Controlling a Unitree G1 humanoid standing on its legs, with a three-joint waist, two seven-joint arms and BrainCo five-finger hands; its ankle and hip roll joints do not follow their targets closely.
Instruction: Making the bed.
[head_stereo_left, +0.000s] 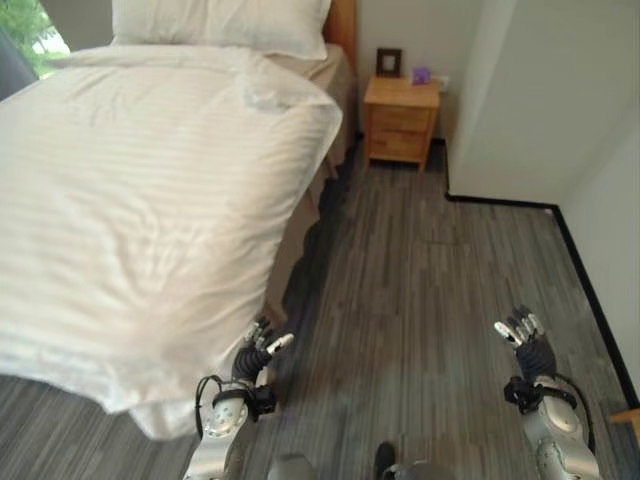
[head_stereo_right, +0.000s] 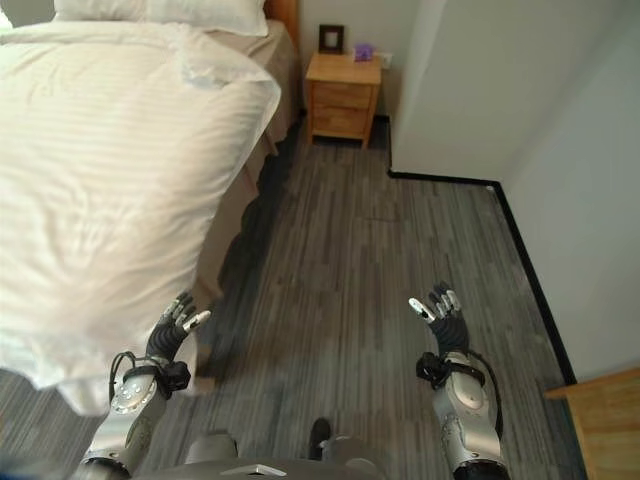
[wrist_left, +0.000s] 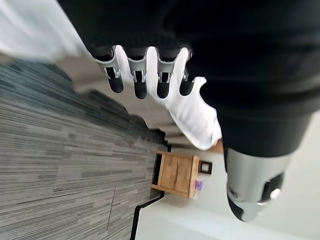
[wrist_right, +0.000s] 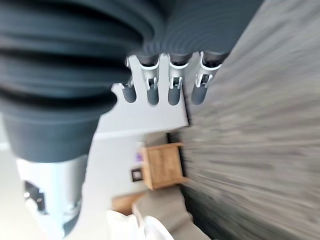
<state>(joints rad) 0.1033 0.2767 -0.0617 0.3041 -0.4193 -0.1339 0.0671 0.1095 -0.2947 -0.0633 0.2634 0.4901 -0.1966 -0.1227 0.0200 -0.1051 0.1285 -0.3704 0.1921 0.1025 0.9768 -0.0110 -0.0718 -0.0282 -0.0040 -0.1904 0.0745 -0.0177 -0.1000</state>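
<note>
The bed (head_stereo_left: 300, 215) takes up the left of the scene, covered by a white striped duvet (head_stereo_left: 140, 190) that drapes over its near corner and hangs down the side facing the floor. A white pillow (head_stereo_left: 220, 22) lies at the head of the bed, against the wooden headboard (head_stereo_left: 343, 25).

The left hand (head_stereo_left: 257, 352) is raised just beside the hanging edge of the duvet, at the foot corner of the bed, palm turned inward. Its fingers (wrist_left: 137, 75) are straight and spread, the thumb (head_stereo_left: 281, 342) set apart, and it holds nothing; whether it touches the cloth cannot be told.

The right hand (head_stereo_right: 440, 310) is held up well apart from the bed, over the grey wood-look floor (head_stereo_left: 430, 290), forearm rising from below. Its fingers (wrist_right: 172, 82) are likewise straight and relaxed, empty.

Past the head of the bed, a wooden nightstand (head_stereo_left: 400, 120) stands against the wall, just beside the bed. On it sit a dark picture frame (head_stereo_left: 389, 62) and a small purple thing (head_stereo_left: 421, 75). A wooden furniture corner (head_stereo_right: 600, 420) shows far from the bed, beyond the right hand.
</note>
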